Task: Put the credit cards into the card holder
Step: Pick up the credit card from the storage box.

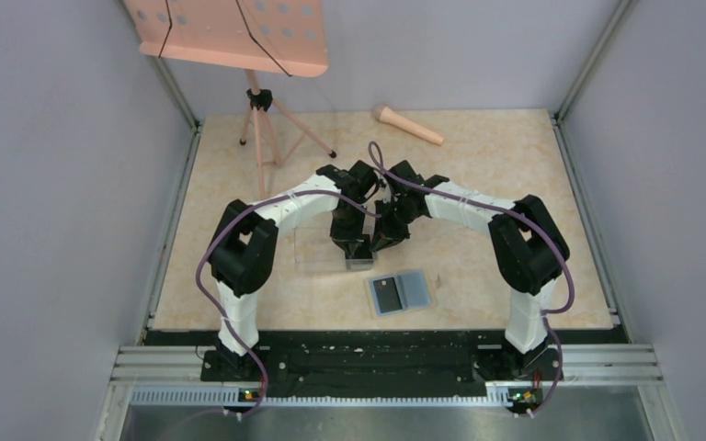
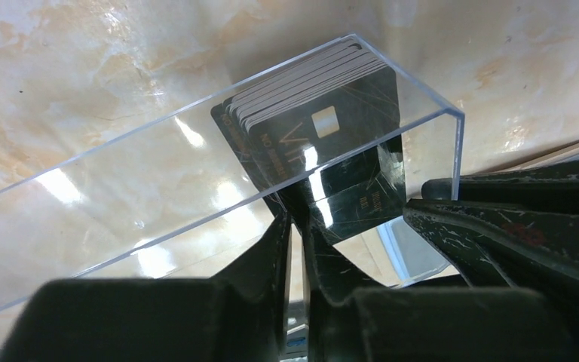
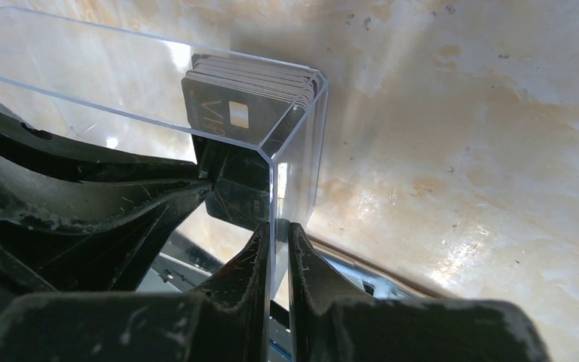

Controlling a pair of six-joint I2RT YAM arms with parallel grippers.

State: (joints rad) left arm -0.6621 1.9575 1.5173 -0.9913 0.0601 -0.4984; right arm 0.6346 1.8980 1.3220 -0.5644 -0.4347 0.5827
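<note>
Clear plastic box [image 3: 295, 170] has its end wall pinched in right gripper [image 3: 275, 235]; beside it, left gripper [image 2: 295, 226] nips front credit card [image 2: 324, 147].

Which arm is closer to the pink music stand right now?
Left. The left arm passes just in front of a foot of the music stand; the right arm is farther right, beyond the left arm.

Three views: one high overview, two close wrist shots.
Your top camera looks down from above and behind the arm bases onto the whole beige marbled table [image 1: 515, 165]. Your wrist cameras peer along the black left hand [image 2: 295, 216] and black right hand [image 3: 277, 230], very near, from different sides at one end of the long clear plastic box [image 2: 158, 181]; all three views share that end.
</note>
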